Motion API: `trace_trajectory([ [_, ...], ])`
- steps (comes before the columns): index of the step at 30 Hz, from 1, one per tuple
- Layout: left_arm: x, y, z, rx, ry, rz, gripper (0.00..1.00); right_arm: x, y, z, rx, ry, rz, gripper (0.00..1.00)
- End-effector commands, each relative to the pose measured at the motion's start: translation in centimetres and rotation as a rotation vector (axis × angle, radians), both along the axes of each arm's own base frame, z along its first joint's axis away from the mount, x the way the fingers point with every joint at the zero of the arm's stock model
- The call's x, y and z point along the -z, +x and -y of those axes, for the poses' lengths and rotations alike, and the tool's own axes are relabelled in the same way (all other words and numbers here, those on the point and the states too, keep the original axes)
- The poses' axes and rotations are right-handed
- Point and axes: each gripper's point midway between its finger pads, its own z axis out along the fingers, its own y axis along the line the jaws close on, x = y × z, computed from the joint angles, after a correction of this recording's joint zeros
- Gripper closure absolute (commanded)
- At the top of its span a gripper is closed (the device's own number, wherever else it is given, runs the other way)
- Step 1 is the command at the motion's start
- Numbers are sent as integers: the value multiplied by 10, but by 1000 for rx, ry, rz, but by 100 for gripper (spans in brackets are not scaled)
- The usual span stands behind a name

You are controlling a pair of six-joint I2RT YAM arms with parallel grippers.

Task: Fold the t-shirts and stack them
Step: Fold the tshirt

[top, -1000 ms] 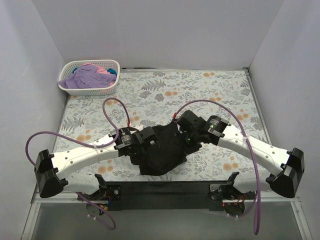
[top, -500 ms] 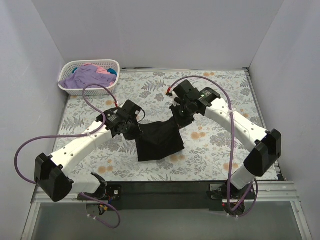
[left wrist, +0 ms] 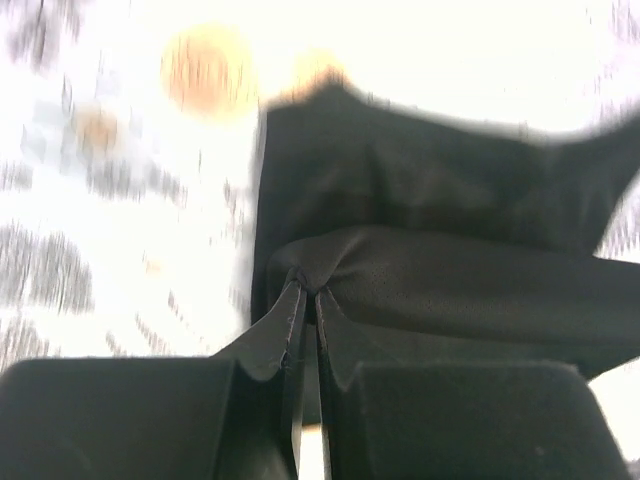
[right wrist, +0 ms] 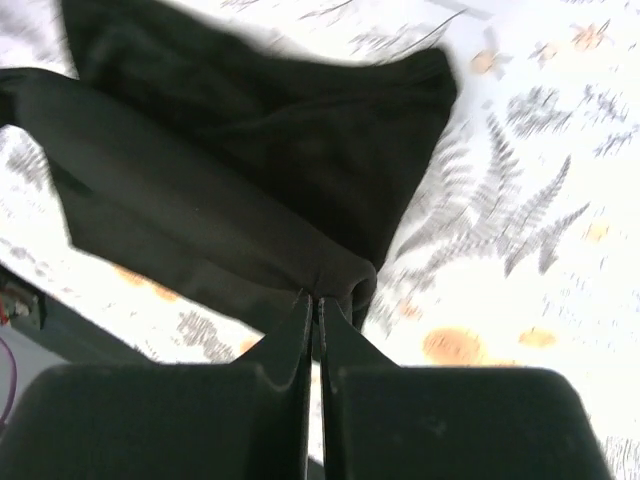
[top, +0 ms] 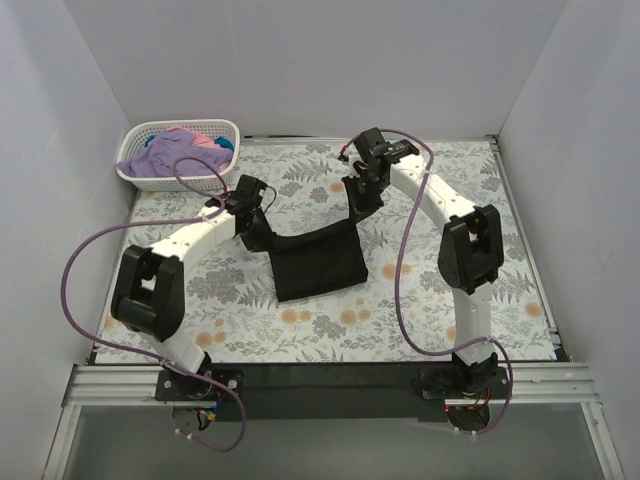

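Observation:
A plain black t-shirt [top: 318, 268] hangs stretched between my two grippers over the middle of the floral table, its lower part lying on the cloth. My left gripper [top: 262, 236] is shut on its left upper corner; in the left wrist view the black t-shirt [left wrist: 440, 290] bunches at the left gripper [left wrist: 305, 292]. My right gripper [top: 357, 218] is shut on the right upper corner, where the black t-shirt [right wrist: 250, 200] puckers at the right gripper [right wrist: 313, 297]. More t-shirts, lavender [top: 165, 155], pink [top: 205, 139] and teal, lie heaped in the basket.
A white lattice basket [top: 178, 176] stands in the far left corner of the table. Grey walls close in the left, back and right sides. Purple cables loop off both arms over the floral tablecloth [top: 440, 190].
Both arms have stretched away from the near edge toward the middle of the table, carrying the black t-shirt with them. The shirt has spread from a crumpled bunch into a wide hanging sheet.

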Motion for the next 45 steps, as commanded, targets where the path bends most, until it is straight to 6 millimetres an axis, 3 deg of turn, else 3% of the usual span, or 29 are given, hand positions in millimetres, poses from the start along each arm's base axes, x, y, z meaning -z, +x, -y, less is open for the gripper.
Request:
trace_trajectory([
  [1,-5,47,5,16,-29,95,100,15,32,-1,-9,42,4,99],
  [7,16,69,3,-11,-9,77,100,37,64,-4,-2,79,37,99],
  [13,21,63,-8,-67,21,69,100,47,73,0,-6,92,48,99],
  [25,-17,55,-14,-127,-20,170,100,36,78,-5,-11,139,105,99],
  [29,-9,49,-21,-160,-5,171,100,40,80,-8,-18,156,109,99],
  [35,30,42,-30,-212,51,90,100,57,87,-11,-18,158,113,96],
  [37,37,39,-33,-231,55,77,100,61,89,-11,-18,156,118,89],
  [39,31,38,-35,-248,53,95,100,56,89,-12,-20,162,126,75],
  [41,16,39,-39,-263,57,140,95,52,90,-10,-12,157,150,70],
  [44,-3,40,-47,-286,64,205,76,18,98,-7,16,186,267,63],
  [45,-17,41,-47,-288,46,245,67,8,91,-3,20,201,286,61],
])
